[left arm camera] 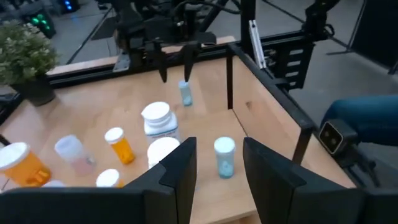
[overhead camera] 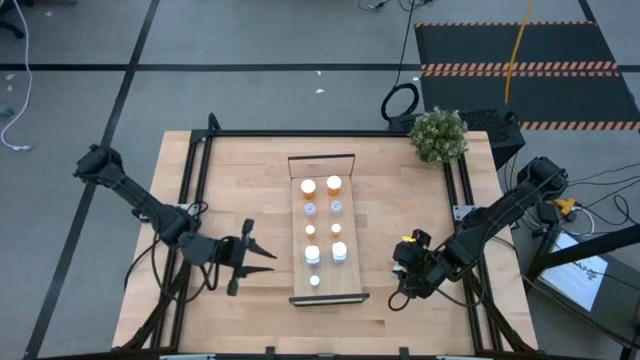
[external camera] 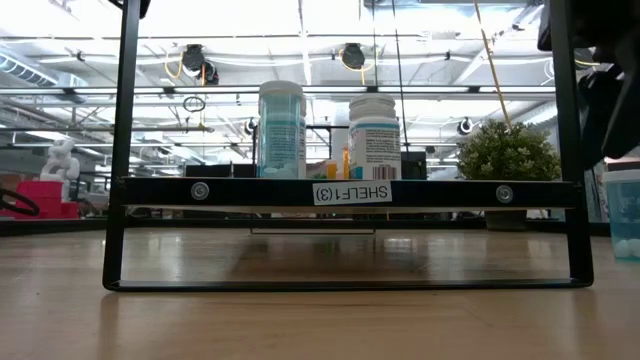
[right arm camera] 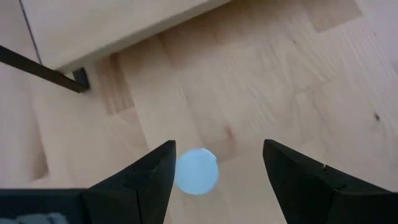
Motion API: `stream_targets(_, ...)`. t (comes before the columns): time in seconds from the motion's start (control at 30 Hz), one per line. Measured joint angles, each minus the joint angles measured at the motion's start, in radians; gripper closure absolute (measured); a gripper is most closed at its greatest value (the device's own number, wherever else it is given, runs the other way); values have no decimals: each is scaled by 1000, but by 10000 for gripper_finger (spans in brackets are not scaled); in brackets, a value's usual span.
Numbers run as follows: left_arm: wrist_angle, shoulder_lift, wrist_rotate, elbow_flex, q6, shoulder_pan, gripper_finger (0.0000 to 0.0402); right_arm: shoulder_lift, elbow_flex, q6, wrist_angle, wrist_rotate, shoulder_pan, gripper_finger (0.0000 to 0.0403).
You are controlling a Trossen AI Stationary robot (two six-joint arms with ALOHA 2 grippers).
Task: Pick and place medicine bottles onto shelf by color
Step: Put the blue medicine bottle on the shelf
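Pointing down at a tilt over the bare wooden tabletop [overhead camera: 220, 200], the right gripper [right arm camera: 214, 171] is seen with its two dark fingers [right arm camera: 146, 177] spread apart and nothing clenched between them. A small pale-blue bottle with a white cap [right arm camera: 196, 172] stands upright on the tabletop beneath it, close to one finger; contact cannot be told. In the high view this gripper [overhead camera: 408, 262] is placed to the right of the long narrow light-wood shelf with thin dark end rails [overhead camera: 350, 230], near its front corner.

Nine small white-capped medicine bottles [overhead camera: 322, 232] are counted on the shelf from above: two orange ones at the far end, then paler and orange ones in pairs, and a single one nearest the front rail.

The left gripper [overhead camera: 262, 257] is held to the left of the shelf, its fingers [left arm camera: 180, 168] parted and grasping nothing; in its wrist view a pale-blue bottle [left arm camera: 224, 157] on the shelf is seen beyond the gap.

A small green potted plant [overhead camera: 438, 134] is set at the far right corner of the tabletop.
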Motion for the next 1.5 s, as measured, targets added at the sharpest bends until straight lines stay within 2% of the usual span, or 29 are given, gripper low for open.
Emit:
stream_targets(0.43, 65, 83, -23, 0, -2, -24, 268, 0, -30, -1, 75, -50, -2, 167)
stream_targets(1.2, 63, 85, -23, 0, -17, -23, 268, 5, -30, 13, 124, -53, -2, 167)
stream_targets(1.5, 63, 84, -23, 0, -17, -23, 268, 48, -30, 23, 124, -65, -2, 168)
